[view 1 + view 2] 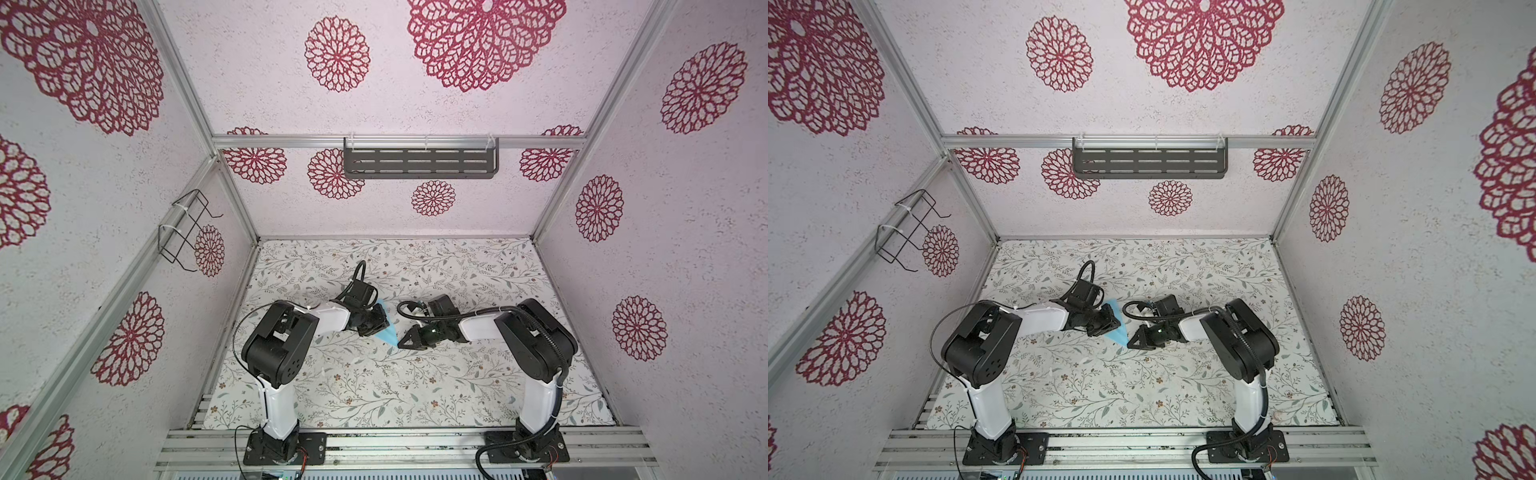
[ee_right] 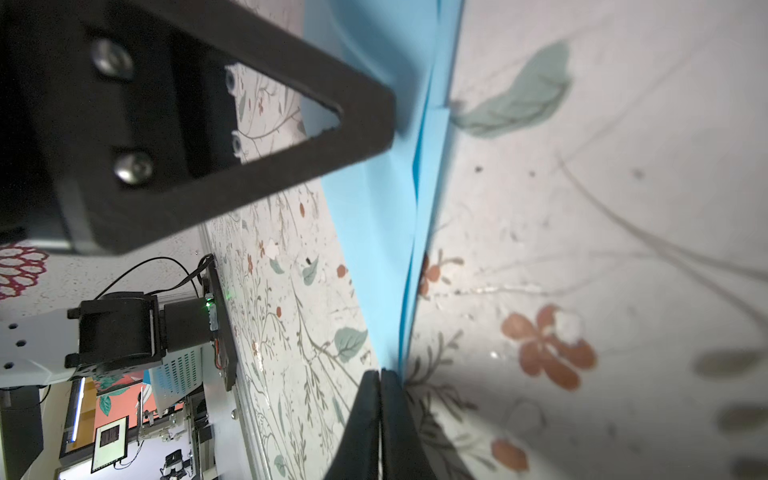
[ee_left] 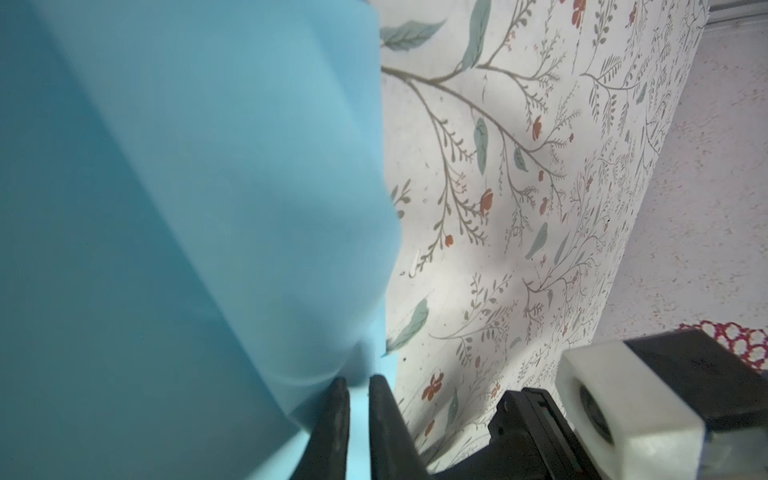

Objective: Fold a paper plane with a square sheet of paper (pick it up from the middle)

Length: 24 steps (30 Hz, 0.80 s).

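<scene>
The light-blue sheet of paper (image 1: 390,334) (image 1: 1116,334) is folded into a narrow pointed shape with layered edges and sits mid-table between the two grippers. My left gripper (image 1: 376,326) (image 1: 1106,326) is over its wide end. In the left wrist view the left gripper (image 3: 359,380) is part open at the bulging paper (image 3: 187,208), with blue showing in the slit between the jaws. My right gripper (image 1: 401,344) (image 1: 1130,345) (image 2: 380,372) is shut, its tips at the paper's (image 2: 374,208) point. I cannot tell whether the point is pinched. One of the left gripper's fingers (image 2: 291,183) reaches over the paper.
The floral table mat (image 1: 374,395) runs to walls on three sides. Aluminium rails (image 1: 395,444) carry both arm bases at the front. A black slotted shelf (image 1: 419,163) hangs on the back wall and a wire rack (image 1: 187,230) on the left wall.
</scene>
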Each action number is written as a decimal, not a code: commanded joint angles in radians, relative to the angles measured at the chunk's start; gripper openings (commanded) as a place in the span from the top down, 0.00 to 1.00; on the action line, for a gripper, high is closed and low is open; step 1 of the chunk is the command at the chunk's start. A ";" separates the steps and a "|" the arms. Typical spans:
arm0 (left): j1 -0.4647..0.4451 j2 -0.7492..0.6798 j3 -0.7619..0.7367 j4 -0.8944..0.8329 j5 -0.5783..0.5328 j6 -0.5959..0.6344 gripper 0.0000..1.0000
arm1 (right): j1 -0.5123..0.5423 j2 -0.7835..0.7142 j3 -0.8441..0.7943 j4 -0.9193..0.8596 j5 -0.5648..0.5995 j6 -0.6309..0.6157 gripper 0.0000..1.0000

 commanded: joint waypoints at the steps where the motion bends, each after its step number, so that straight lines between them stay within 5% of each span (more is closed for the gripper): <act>1: -0.001 0.046 -0.009 -0.093 -0.070 0.008 0.85 | -0.003 -0.070 -0.020 -0.092 0.037 -0.051 0.90; 11: -0.001 0.029 0.006 -0.083 -0.043 0.009 0.84 | 0.006 -0.043 0.073 0.069 0.045 0.034 0.89; 24: -0.002 0.006 0.035 -0.065 -0.010 0.011 0.83 | 0.012 0.088 0.135 0.024 0.043 0.019 0.92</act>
